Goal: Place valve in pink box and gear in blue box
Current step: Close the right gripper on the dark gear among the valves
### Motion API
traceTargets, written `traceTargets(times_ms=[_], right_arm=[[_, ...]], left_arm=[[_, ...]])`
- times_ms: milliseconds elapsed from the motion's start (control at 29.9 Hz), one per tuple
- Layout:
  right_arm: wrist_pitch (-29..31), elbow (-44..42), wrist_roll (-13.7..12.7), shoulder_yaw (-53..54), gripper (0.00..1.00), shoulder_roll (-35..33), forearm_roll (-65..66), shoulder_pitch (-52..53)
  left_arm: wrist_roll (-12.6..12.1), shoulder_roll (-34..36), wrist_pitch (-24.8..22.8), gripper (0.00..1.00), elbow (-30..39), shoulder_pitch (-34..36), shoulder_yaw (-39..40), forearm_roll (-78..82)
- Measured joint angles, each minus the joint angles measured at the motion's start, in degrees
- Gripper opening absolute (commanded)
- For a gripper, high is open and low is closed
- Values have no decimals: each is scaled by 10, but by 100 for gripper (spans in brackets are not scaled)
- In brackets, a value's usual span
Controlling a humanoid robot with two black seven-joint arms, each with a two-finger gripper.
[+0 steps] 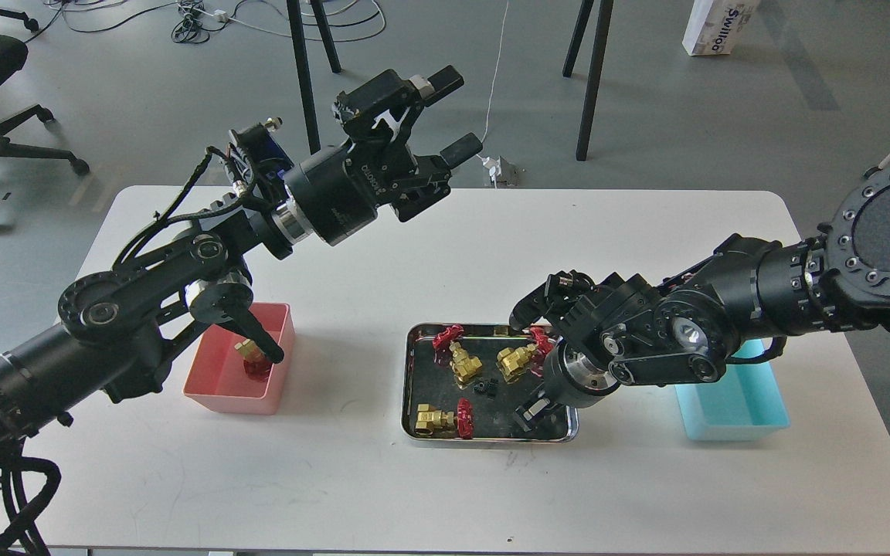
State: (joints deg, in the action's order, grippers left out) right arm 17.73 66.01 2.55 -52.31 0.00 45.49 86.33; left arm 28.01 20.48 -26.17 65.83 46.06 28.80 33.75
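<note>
Head view, single frame. White table point(383, 255) carries three containers in a row: pink box point(222, 398) at 9 o'clock from table centre, steel tray point(411, 386) near centre, blue box point(746, 421) at 3 o'clock. Left gripper point(445, 112) is raised high over the table's far edge, at roughly 1 o'clock from the pink box, fingers spread wide with nothing between them. One valve point(252, 357) sits inside the pink box, brass body up, red handwheel low, partly hidden by a black lever on the left arm. Three more valves lie in the tray: one at upper left point(456, 357), one at upper right point(521, 357), one at lower left point(441, 418). A small black gear point(485, 388) lies on the tray floor near its centre, apart from the valves. Right gripper point(531, 413) reaches down into the tray at its 4 o'clock corner; fingers are dark against the dark tray floor, so cannot tell whether they are spread or pinching anything. Blue box interior, where visible, shows only its cyan floor; its far-left part is hidden by the right arm.
</note>
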Motion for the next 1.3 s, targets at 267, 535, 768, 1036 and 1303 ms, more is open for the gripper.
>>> traceTargets(times_ms=[267, 535, 768, 1036, 1303], right_arm=[[-19, -9, 0, -1, 52, 0, 1, -6], [-21, -17, 1, -1, 52, 0, 0, -20], [-28, -20, 3, 1, 52, 0, -2, -27], [-40, -20, 8, 1, 51, 0, -2, -34], [-46, -20, 15, 2, 49, 0, -2, -39]], left_arm=[[0, 0, 0, 86, -2, -8, 1, 0], [0, 0, -1, 87, -2, -11, 1, 0], [0, -1, -1, 87, -3, -13, 1, 0], [0, -1, -1, 87, -4, -14, 1, 0], [0, -1, -2, 87, -4, -14, 0, 0]])
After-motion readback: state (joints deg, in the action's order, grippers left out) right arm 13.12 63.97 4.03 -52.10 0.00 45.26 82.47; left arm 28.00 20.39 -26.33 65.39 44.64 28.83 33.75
